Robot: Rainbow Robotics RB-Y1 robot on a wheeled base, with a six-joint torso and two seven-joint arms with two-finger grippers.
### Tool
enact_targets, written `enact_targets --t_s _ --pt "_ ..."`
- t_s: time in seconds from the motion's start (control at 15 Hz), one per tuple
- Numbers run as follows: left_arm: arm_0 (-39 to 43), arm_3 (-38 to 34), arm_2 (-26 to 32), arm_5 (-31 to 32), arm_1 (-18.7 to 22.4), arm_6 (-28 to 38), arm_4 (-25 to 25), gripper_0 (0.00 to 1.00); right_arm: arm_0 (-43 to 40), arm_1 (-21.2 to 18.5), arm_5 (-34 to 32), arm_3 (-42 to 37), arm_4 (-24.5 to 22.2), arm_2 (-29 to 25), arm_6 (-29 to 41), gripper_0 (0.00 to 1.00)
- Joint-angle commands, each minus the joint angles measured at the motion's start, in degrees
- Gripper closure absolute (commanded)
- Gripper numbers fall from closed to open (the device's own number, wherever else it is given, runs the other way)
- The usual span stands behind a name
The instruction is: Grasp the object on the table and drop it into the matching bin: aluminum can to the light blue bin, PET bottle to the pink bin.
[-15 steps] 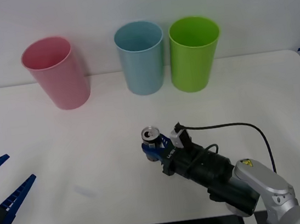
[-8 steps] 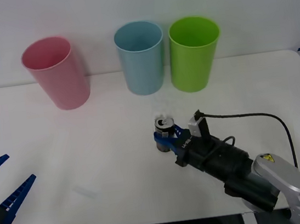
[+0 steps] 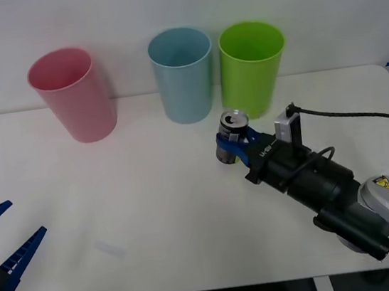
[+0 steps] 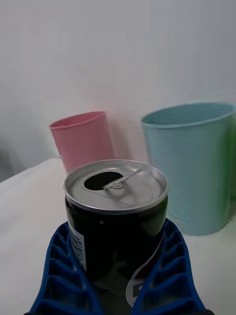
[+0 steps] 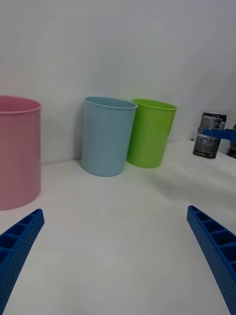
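Two ribbed blue fingers of the right gripper (image 3: 233, 145) clamp the can (image 3: 231, 137) above the table (image 3: 151, 194), near the light blue bin (image 3: 184, 75). Right wrist view shows its pull-tab hole (shiny silver top). Left gripper (image 3: 3, 246) idle, spread wide.

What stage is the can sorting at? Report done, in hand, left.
Done: the right gripper has grasped the aluminum can. In hand: the can is held upright, near the light blue bin but not over it. Left: carry over and drop in. The left gripper waits open at the table edge.
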State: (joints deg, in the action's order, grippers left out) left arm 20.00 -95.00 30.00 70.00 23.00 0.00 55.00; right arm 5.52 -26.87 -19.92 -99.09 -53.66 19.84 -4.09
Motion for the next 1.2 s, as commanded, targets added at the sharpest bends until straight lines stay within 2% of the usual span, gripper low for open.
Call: enact_targets --t_s 0.07,0.33,0.67,0.8,0.93,1.2 --pt "0.0 0.0 0.0 0.0 0.0 0.0 0.0 0.00 1.6 -0.2 0.5 -2.4 -1.0 -2.1 0.8 1.00" --pt "0.0 0.0 0.0 0.0 0.0 0.0 0.0 0.00 7.3 -2.2 1.5 -2.7 -1.1 -3.1 2.6 1.00" --pt "0.0 0.0 0.0 0.0 0.0 0.0 0.0 0.00 12.3 -5.2 2.1 -2.3 -1.5 -3.1 10.2 1.00" --pt "0.0 0.0 0.0 0.0 0.0 0.0 0.0 0.00 16.5 -5.6 1.9 0.6 -1.5 -2.4 11.2 1.00" --pt "0.0 0.0 0.0 0.0 0.0 0.0 0.0 0.00 21.2 -5.0 2.0 5.1 -1.5 -1.0 11.7 1.00" --pt "0.0 0.0 0.0 0.0 0.0 0.0 0.0 0.00 29.4 -1.0 1.9 15.5 -2.3 0.1 12.0 1.00"
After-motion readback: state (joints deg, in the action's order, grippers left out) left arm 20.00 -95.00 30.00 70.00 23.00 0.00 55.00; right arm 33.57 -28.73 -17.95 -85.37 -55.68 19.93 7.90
